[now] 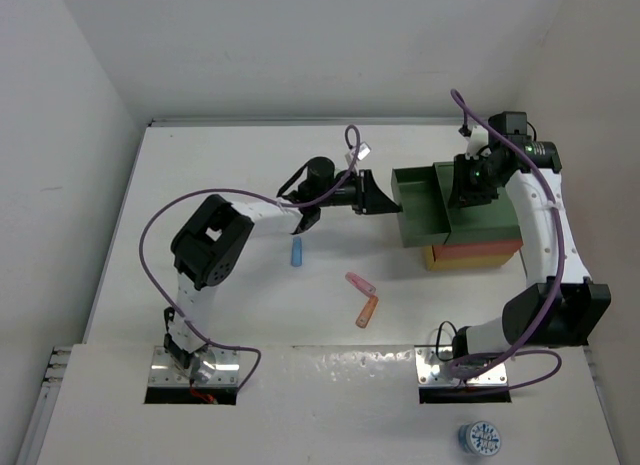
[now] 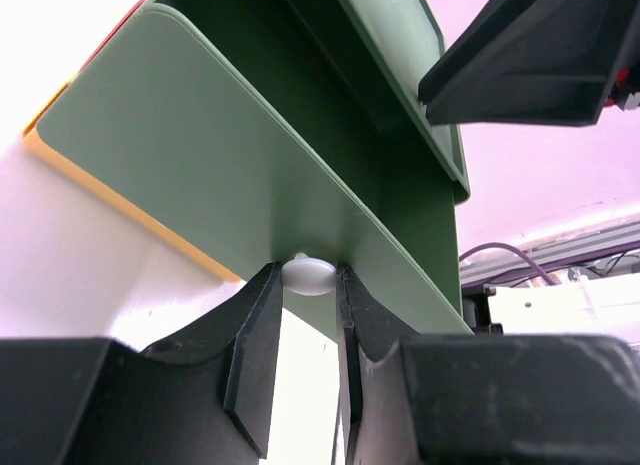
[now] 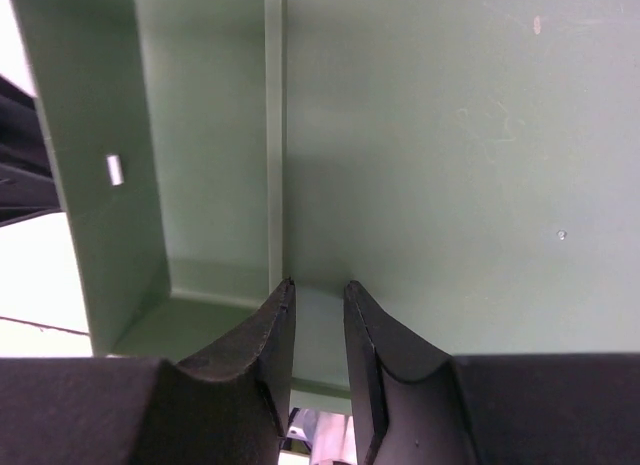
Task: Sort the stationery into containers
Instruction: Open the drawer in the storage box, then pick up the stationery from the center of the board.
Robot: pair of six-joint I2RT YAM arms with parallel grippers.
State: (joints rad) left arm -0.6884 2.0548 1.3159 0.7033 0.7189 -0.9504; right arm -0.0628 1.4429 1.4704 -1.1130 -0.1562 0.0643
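Left hand (image 2: 306, 288) pinches a pale, round-tipped marker (image 2: 307, 274).

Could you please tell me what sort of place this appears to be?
Probably a robotics lab test cell: a left arm and right arm bolted to a white table, plain white walls boxing it in, and stacked trays beside loose markers.

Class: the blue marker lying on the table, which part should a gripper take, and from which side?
Probably mid-barrel, from straight above. The blue marker lies flat on the table, long axis running near to far, so jaws should close across it left to right.
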